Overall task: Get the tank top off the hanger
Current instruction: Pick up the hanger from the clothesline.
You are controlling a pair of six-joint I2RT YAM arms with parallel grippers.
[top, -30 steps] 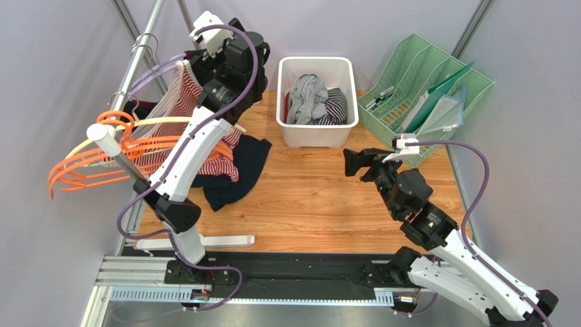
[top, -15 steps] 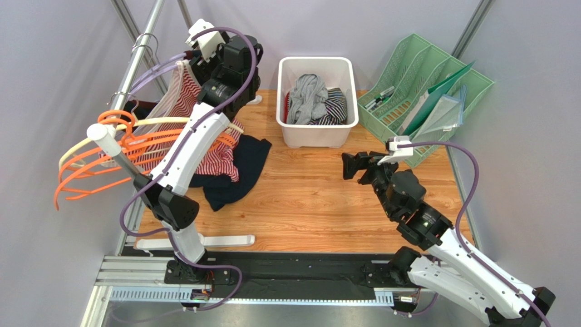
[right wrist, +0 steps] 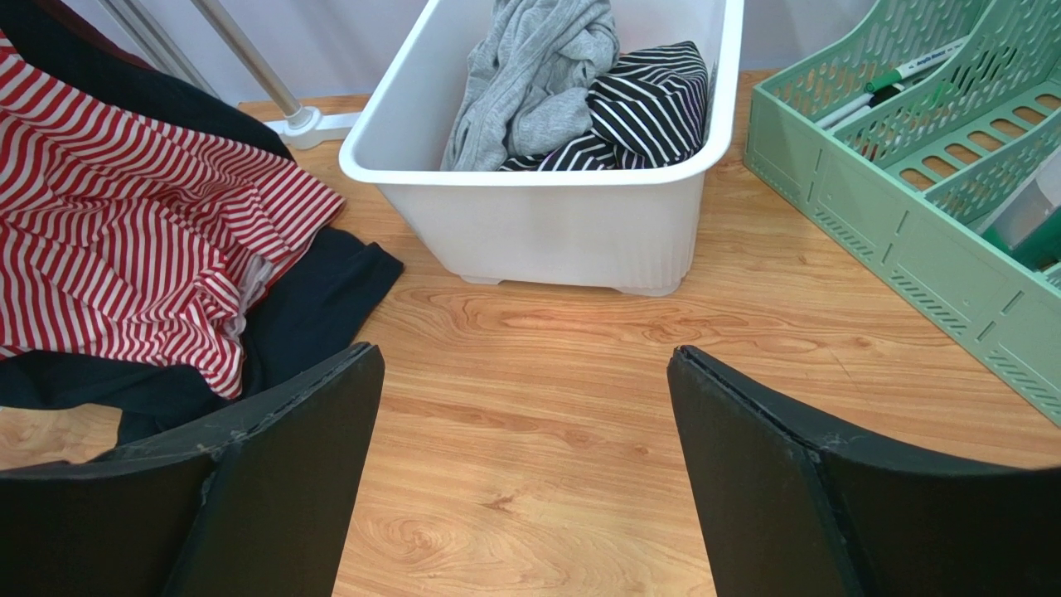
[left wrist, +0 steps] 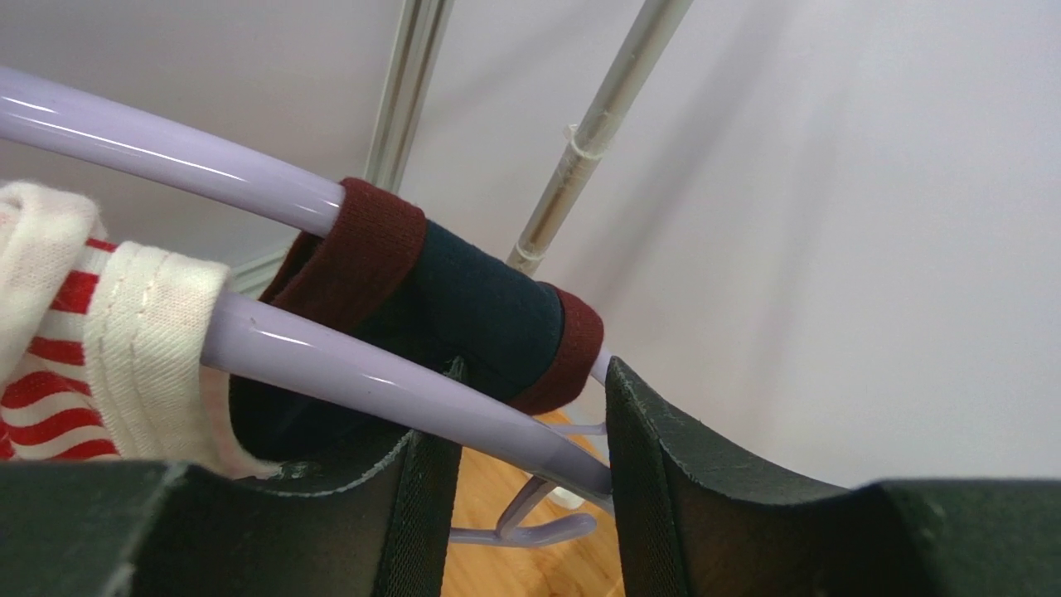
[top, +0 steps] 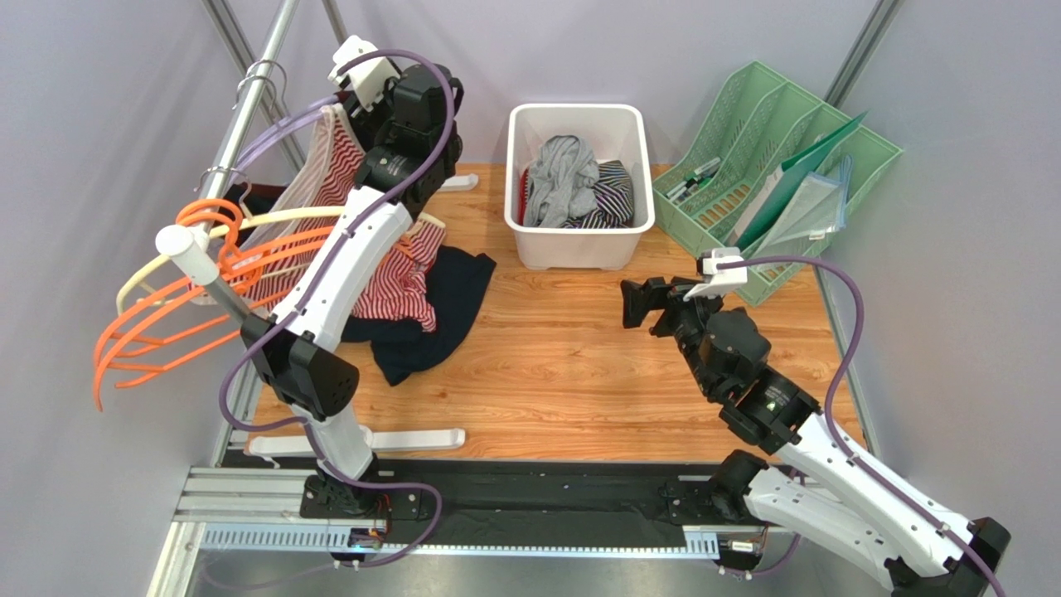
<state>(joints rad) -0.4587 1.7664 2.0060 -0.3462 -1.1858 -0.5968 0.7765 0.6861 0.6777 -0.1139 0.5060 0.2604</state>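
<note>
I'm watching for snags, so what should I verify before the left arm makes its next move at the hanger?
1. Left gripper straddling a bar of the lavender plastic hanger: ok.
2. Firm pinch on that bar: cannot tell.
3. Navy strap with maroon trim freed from the hanger: not ok, looped over it.
4. Red-and-white striped garment clear of the bar: not ok, its hem drapes over it.
5. Right gripper open, empty, away from the rack: ok.

Top camera looks down from behind — right wrist, closer, shares the bin [top: 579,246].
</note>
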